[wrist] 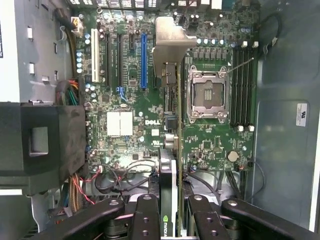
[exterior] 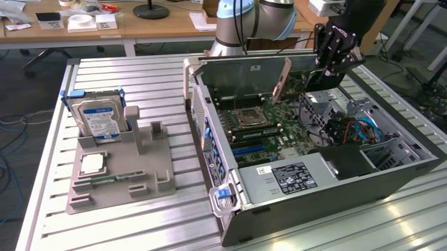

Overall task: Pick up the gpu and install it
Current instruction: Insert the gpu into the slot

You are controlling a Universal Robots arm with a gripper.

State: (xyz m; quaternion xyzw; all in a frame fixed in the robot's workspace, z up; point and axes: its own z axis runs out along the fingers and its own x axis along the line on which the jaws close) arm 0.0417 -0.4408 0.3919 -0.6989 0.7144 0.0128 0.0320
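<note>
The gripper (wrist: 172, 212) is pinching the gpu (wrist: 168, 175). In the wrist view its black fingers (wrist: 145, 215) press on either side of the card, which is seen edge-on, with the thin green board on one face and the black cooler on the other. From the fingers the card reaches straight away from the gripper, ending in its silver bracket (wrist: 170, 42), and it hangs above the motherboard (wrist: 130, 100) rather than sitting in it. This view also shows what lies beyond the card: a blue slot (wrist: 144, 60) just to one side of it, the open CPU socket (wrist: 206, 97) just to the other, and the memory slots (wrist: 242, 85) past the socket. The exterior view gives the wider setting. There the gripper (exterior: 327, 73) hangs on the arm (exterior: 252, 21) over the far end of the open case (exterior: 314, 198), which lies on its side on the slatted bench (exterior: 140, 225). Well apart from the gripper, toward the exterior view's left, a grey holder (exterior: 122, 178) stands on the bench with a hard drive (exterior: 101, 120) upright in it and a CPU (exterior: 92, 163) lying flat. In that view I cannot make out the card itself clearly.
</note>
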